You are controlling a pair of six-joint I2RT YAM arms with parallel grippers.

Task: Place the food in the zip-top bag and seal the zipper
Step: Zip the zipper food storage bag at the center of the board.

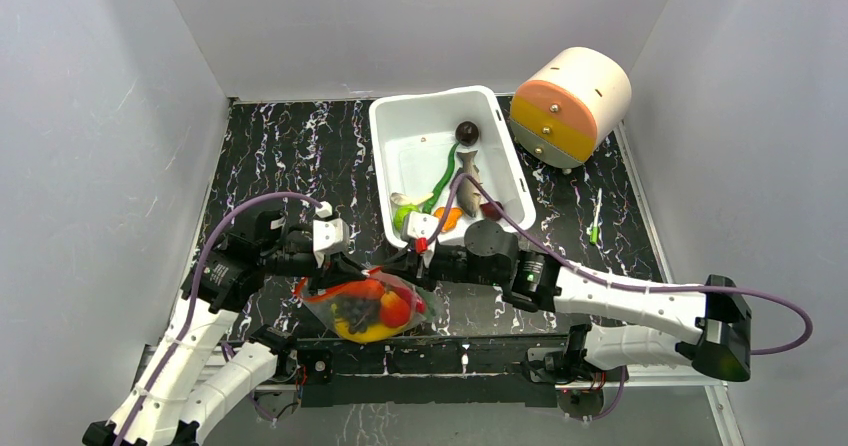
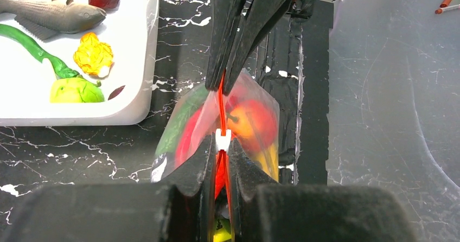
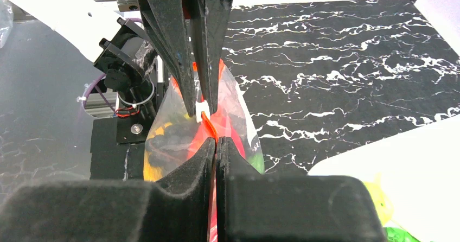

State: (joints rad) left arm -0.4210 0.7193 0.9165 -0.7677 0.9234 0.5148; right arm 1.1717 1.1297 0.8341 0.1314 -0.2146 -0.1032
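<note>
I see left end effector (image 2: 221,144) clamped on zipper (image 2: 222,105), right end effector (image 3: 216,143) pinching same strip, tips nearly meeting. Zip-top bag (image 1: 340,301) hangs over near tabletop (image 1: 290,156) edge, near white bin (image 1: 400,131), food (image 1: 393,311) inside. Bag-corner print unreadable.

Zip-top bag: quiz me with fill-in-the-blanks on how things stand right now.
The left gripper and right gripper are both ____ on the zipper. The zipper's white slider sits at the ____ gripper's tips. The grey fish lies in the white ____.
Missing words: shut; left; bin.
</note>
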